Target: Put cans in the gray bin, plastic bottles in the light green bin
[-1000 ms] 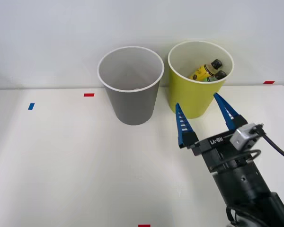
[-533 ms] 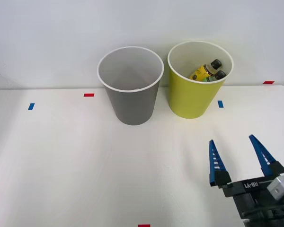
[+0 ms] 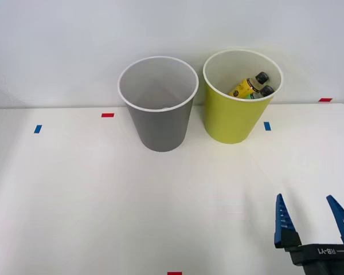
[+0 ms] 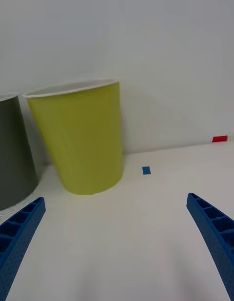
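The right gripper (image 3: 313, 207) is seen low at the near right of the front view, its black body cut off by the picture's bottom edge. Its two blue ribbed fingers (image 3: 283, 220) are held wide apart, tips pointed away from the robot and about level. Nothing is held between them. A black mounting block with white lettering is seen just below the finger bases. In the right wrist view, the same fingers (image 4: 19, 230) are shown at the two bottom corners, spread fully, ribs facing outward, and the space between them is left bare. The gripper is raised off the table, no contact being made.
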Controlling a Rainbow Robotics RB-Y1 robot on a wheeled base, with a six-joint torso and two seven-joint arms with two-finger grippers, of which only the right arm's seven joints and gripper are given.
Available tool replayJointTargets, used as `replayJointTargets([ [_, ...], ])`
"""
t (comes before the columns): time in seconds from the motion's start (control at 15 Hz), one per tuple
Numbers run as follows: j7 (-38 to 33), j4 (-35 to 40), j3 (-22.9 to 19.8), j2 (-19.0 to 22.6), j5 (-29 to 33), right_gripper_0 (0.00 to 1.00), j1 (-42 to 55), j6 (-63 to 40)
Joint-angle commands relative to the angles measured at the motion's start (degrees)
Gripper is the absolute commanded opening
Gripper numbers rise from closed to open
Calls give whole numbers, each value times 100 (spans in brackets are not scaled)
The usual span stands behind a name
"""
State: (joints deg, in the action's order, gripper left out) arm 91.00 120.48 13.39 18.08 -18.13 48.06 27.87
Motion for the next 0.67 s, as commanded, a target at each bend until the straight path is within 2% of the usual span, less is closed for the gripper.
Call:
replayJointTargets([
  [0.07, -21, 2, -179, -349, 249, 100, 248, -247],
  [0.33, 14, -7, -619, -692, 679, 100, 142, -1020],
  [0.47, 14, 2, -636, -859, 794, 100, 98, -1091],
  [0.67, -39, 2, -610, -894, 978, 100, 142, -1091],
])
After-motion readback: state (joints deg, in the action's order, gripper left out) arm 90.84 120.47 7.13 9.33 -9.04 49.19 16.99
